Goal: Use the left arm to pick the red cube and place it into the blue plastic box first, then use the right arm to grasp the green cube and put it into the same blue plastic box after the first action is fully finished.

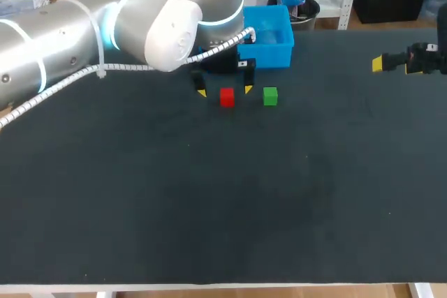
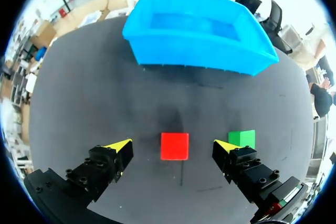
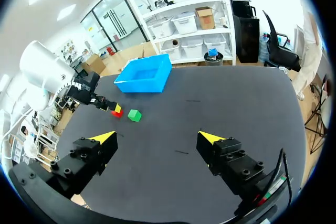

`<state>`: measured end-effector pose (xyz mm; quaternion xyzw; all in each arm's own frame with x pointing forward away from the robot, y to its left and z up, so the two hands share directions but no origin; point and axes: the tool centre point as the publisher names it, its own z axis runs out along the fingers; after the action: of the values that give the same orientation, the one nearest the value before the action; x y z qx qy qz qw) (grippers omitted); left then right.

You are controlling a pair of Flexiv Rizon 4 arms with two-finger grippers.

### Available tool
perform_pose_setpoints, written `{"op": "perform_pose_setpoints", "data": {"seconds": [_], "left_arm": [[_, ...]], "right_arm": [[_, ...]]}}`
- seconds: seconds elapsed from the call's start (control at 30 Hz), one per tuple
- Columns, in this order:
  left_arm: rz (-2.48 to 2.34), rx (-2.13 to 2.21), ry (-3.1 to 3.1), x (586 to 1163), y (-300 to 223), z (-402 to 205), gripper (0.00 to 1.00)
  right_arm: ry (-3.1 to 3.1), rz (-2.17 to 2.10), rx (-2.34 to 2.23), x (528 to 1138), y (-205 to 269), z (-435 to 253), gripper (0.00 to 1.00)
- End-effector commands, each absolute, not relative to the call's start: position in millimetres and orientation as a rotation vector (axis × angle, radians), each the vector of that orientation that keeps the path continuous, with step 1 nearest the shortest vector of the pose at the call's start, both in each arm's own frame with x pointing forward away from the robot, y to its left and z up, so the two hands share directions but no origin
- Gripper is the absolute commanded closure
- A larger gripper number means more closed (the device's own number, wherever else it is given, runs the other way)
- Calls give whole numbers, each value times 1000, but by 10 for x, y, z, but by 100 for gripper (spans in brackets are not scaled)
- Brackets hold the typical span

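The red cube point(image 1: 226, 96) rests on the dark table, with the green cube point(image 1: 270, 95) just to its right. My left gripper point(image 1: 224, 91) hangs open over the red cube, one yellow tip on each side. In the left wrist view the red cube point(image 2: 174, 146) lies between the open fingers of the left gripper point(image 2: 173, 145) without touching them; the green cube point(image 2: 241, 138) sits just outside one finger. The blue plastic box point(image 1: 269, 35) stands behind the cubes, seemingly empty point(image 2: 197, 27). My right gripper point(image 3: 157, 139) is open over bare table at the far right point(image 1: 380, 64), well away from both cubes point(image 3: 134, 115).
The table's front edge point(image 1: 223, 285) runs along the bottom of the head view. My left arm's white body point(image 1: 105, 26) covers the back left of the table.
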<state>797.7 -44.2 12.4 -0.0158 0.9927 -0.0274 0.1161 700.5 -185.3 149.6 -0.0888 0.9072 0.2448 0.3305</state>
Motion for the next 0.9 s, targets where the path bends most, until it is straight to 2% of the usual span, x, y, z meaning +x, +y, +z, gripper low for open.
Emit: {"op": "perform_pose_setpoints", "data": {"seconds": [0.03,0.8,0.87,0.9], "left_arm": [[-59,-52,2912,7999,-476,99,0],[-45,-78,2949,7937,-514,-78,0],[-49,-85,2953,7936,-508,-101,45],[-50,-86,2953,7936,-506,-108,51]], "right_arm": [[2372,640,-233,7006,-1854,1494,0],[2372,640,-233,7006,-1854,1494,0],[2372,640,-233,7006,-1854,1494,0],[2372,640,-233,7006,-1854,1494,0]]}}
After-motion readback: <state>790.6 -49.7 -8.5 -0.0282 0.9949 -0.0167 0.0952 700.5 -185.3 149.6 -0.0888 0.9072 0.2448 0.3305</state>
